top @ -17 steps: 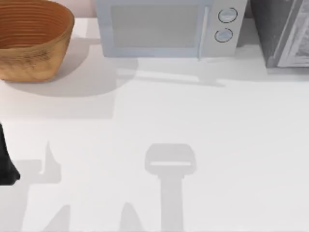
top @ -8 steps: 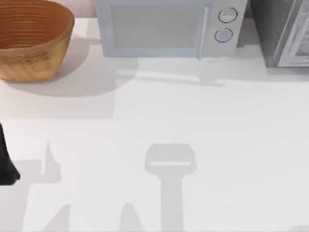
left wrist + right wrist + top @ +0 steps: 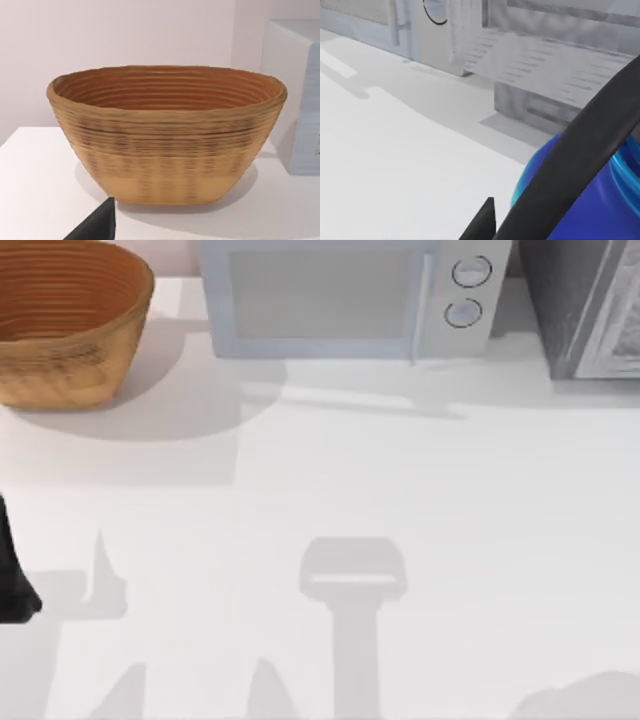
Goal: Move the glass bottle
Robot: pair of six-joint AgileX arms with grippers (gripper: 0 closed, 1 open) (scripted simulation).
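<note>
Pressing close against my right pincer's dark finger [image 3: 580, 150], the glass bottle [image 3: 580, 210] sits just behind it above the white tabletop [image 3: 395, 165]. I cannot tell whether the pincer grips it. My left arm [image 3: 12, 575] idles at the tabletop's left edge.

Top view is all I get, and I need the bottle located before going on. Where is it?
Observer: The right wrist view has the bottle close up, right beside the right gripper.
Operator: What is around it?
Observer: A grey box stands behind it, with the microwave farther off.
Operator: And the left arm?
Observer: The left arm is parked at the left edge; its wrist camera faces the basket from the side.
</note>
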